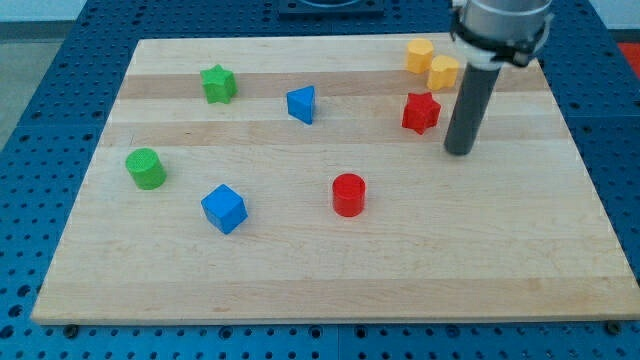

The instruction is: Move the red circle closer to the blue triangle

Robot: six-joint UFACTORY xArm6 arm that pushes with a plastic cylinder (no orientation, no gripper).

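Observation:
The red circle is a short red cylinder near the middle of the wooden board. The blue triangle lies up and to the view's left of it, a clear gap between them. My tip is at the lower end of the dark rod at the view's upper right. It stands well to the right of and above the red circle, just right of and below a red star, not touching it.
Two yellow blocks sit at the top right, above the red star. A green star is at the upper left, a green cylinder at the left, and a blue cube lower left of centre.

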